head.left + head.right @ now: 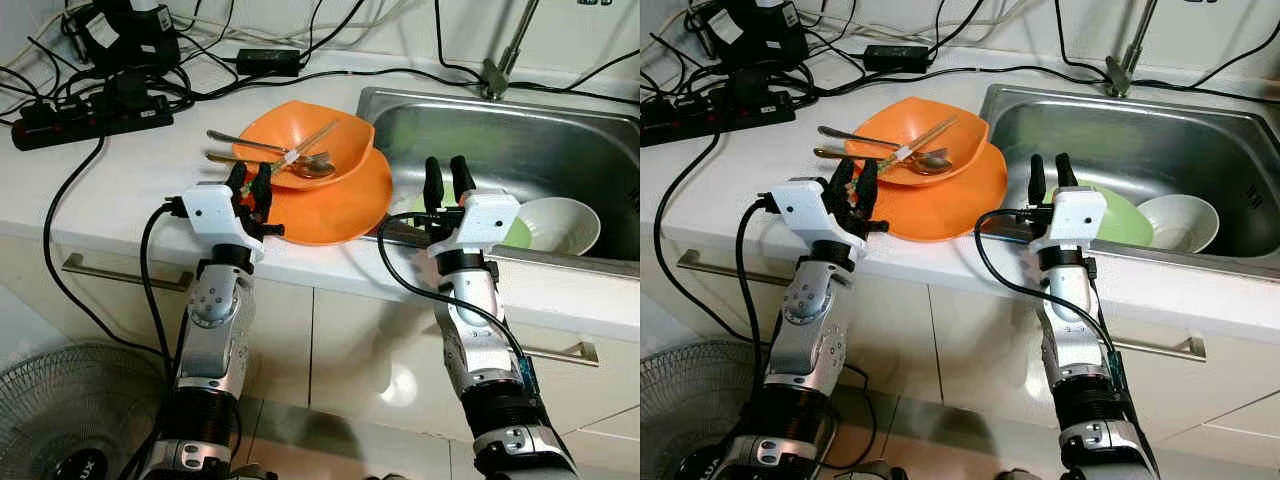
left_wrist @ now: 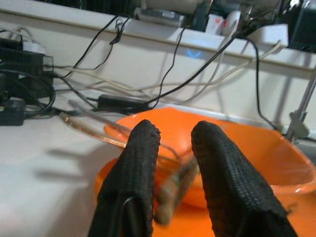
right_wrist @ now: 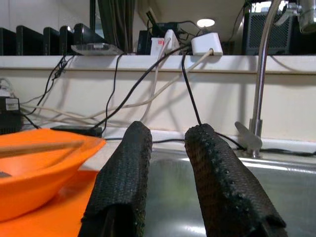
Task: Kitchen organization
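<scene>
An orange bowl sits on an orange plate on the white counter, left of the steel sink. Spoons and chopsticks lie across the bowl. My left gripper hovers at the plate's near left rim, fingers slightly apart with the chopsticks' near end between them; its wrist view looks over the bowl. My right gripper stands at the sink's front left corner, fingers a little apart and empty. In the sink lie a green plate and a white bowl.
A black power strip, adapters and tangled cables crowd the counter's back left. The tap rises behind the sink. Cabinet drawers with metal handles run below the counter. A floor fan stands at lower left.
</scene>
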`<state>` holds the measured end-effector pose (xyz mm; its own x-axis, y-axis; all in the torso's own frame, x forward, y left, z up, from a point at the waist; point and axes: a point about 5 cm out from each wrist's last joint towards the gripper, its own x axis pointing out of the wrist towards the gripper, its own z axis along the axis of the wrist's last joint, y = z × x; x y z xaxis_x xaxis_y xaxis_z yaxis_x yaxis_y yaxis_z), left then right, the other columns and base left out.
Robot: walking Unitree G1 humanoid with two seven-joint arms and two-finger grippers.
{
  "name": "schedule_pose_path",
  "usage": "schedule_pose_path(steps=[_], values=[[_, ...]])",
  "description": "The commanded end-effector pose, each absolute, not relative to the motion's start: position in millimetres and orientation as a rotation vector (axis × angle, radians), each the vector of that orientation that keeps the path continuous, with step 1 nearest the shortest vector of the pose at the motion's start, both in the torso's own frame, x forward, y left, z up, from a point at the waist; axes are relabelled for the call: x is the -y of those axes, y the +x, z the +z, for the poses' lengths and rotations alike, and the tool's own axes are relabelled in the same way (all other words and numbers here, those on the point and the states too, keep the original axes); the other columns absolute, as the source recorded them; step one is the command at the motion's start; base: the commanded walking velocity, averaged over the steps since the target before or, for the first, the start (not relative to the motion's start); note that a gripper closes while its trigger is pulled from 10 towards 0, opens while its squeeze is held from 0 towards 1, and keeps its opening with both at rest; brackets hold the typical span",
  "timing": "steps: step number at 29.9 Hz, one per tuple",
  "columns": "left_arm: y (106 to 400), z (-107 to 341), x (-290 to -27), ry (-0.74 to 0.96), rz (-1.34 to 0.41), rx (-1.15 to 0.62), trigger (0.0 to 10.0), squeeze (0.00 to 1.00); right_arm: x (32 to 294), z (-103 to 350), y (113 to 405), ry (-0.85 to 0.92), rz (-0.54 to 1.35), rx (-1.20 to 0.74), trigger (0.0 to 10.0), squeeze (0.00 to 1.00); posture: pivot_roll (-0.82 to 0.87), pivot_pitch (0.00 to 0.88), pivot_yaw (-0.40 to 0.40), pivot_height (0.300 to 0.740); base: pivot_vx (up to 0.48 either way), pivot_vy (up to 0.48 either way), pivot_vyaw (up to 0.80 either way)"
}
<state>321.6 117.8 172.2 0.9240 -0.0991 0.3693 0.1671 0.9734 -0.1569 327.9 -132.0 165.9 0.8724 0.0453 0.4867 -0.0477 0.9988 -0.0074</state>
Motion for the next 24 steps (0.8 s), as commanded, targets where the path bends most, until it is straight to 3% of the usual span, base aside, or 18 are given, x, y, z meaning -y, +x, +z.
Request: schedule_pose_path(steps=[1, 20, 21, 22, 24], values=[[320.8, 174.3, -115.9, -0.194, -0.154, 0.369, 0.0, 0.00, 131.3, 168.2, 329.7, 0.007, 0.051, 0.512, 10.0, 0.00, 0.09, 0.037, 0.008, 0.740, 0.000, 0.000, 0.00], [322.1, 202.4, -111.9, -0.229, -0.198, 0.437, 0.0, 0.00, 135.1, 171.0, 331.2, 0.005, 0.034, 0.522, 10.0, 0.00, 0.09, 0.035, 0.009, 0.740, 0.000, 0.000, 0.00], [321.7, 202.7, -111.2, -0.211, -0.201, 0.437, 1.9, 0.00, 135.1, 171.1, 331.3, 0.005, 0.034, 0.522, 10.0, 0.00, 0.09, 0.036, 0.008, 0.740, 0.000, 0.000, 0.00], [320.8, 203.7, -109.4, -0.191, -0.209, 0.442, 10.0, 0.00, 135.1, 171.1, 331.3, 0.006, 0.034, 0.522, 10.0, 0.00, 0.09, 0.036, 0.007, 0.740, 0.000, 0.000, 0.00], [318.7, 207.3, -104.8, -0.119, -0.229, 0.459, 10.0, 0.00, 134.8, 171.0, 331.4, 0.006, 0.035, 0.521, 10.0, 0.00, 0.10, 0.038, 0.006, 0.740, 0.000, 0.000, 0.00]])
